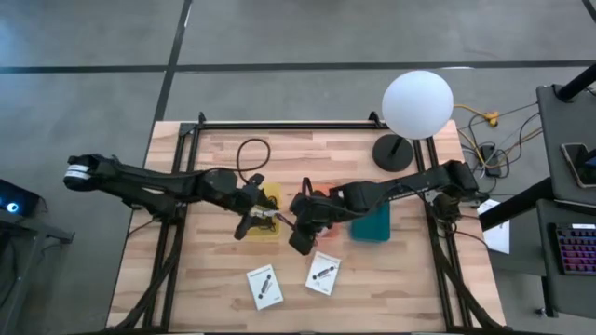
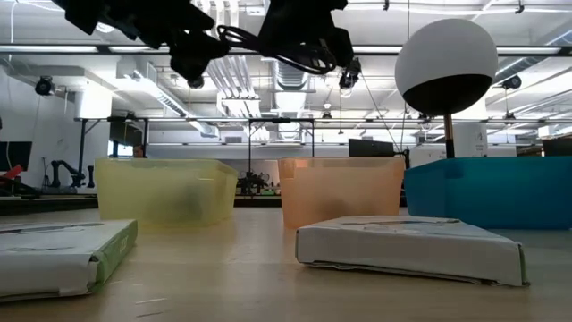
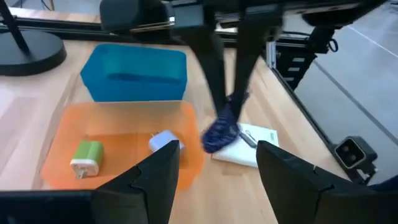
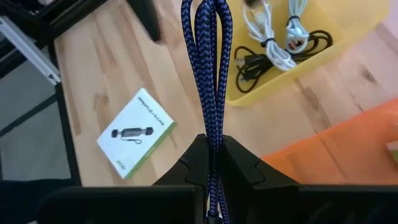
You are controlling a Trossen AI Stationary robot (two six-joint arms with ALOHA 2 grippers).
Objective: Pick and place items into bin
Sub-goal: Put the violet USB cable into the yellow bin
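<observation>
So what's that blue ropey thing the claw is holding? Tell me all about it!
It's a braided cord, dark blue with a zigzag weave, folded into a few long strands side by side. The right claw pinches it between its two dark fingers. It hangs above the wooden table, near a white box and the yellow bin, touching only the claw.

Blue-purple braided cable (image 4: 210, 74); yellow (image 1: 268, 198), orange (image 3: 118, 118), teal bins (image 1: 371, 224)

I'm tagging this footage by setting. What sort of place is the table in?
Probably a robotics lab or open workshop. The low view shows exposed ceiling ducts and strip lights and a small robot arm on a far bench; the high view shows a bare concrete floor around the wooden butcher-block table.
</observation>
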